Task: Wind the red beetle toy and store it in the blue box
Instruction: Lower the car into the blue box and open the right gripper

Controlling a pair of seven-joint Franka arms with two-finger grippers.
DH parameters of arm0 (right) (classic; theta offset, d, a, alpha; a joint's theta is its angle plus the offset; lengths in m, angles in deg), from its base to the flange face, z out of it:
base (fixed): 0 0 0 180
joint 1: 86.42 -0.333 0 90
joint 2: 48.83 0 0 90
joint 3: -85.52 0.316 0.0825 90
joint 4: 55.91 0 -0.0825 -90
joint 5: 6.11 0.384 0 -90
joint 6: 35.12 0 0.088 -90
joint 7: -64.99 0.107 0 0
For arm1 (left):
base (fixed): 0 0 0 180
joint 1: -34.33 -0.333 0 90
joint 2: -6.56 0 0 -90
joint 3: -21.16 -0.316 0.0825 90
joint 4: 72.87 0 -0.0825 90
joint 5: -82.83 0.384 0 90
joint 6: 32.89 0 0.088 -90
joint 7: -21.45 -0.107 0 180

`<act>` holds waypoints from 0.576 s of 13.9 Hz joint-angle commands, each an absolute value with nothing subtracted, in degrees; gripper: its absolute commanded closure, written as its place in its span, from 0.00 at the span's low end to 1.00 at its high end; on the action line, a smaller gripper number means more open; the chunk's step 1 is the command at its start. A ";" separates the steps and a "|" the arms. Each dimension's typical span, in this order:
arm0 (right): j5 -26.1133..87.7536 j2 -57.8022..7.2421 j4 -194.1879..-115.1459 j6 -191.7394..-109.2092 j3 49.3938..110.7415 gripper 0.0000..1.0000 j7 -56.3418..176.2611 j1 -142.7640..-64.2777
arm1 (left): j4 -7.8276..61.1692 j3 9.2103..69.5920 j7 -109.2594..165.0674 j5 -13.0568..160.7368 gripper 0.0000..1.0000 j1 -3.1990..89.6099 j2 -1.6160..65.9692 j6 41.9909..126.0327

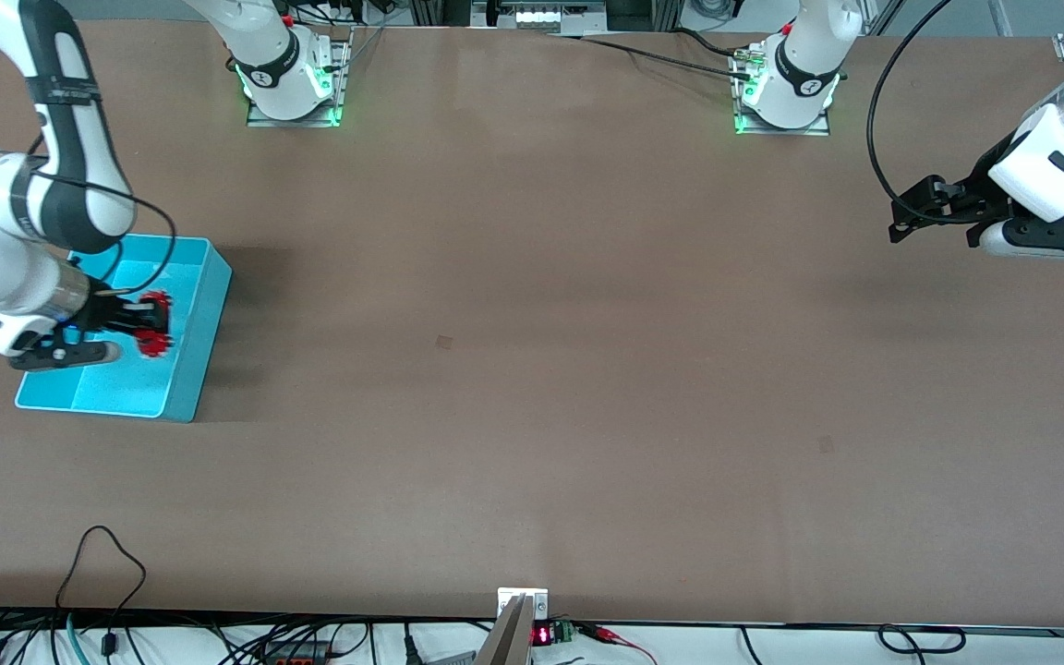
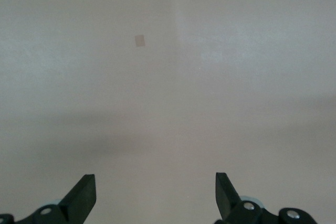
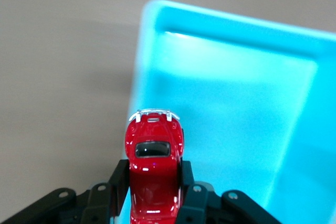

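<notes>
Red beetle toy [image 3: 154, 169]: clamped between the fingers of the right gripper [image 3: 155, 182], held in the air over the blue box [image 1: 195, 323].
Left gripper [image 2: 155, 195]: spread wide, held over bare table [image 1: 532, 369], waiting.

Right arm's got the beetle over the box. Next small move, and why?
Probably lower a little, then open the jaws. The right gripper is shut on the red beetle toy, held over the blue box. The left gripper waits open over bare table.
</notes>
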State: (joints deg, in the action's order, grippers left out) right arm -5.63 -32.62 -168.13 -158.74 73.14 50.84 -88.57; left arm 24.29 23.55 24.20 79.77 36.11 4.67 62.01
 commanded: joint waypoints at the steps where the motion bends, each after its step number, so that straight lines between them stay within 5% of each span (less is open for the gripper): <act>1: -8.22 -30.48 -167.35 -157.63 70.68 0.91 54.35 -88.10 | 23.37 23.45 24.18 80.11 0.00 36.18 4.71 61.07; 8: -7.87 -24.40 -167.70 -159.40 69.78 0.81 57.33 -85.63 | 23.46 23.36 24.18 80.11 0.00 36.09 4.71 60.98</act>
State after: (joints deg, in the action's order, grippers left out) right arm -7.44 -24.76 -168.20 -159.86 69.44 54.51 -85.73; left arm 24.29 23.53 24.20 79.77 36.08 4.67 61.99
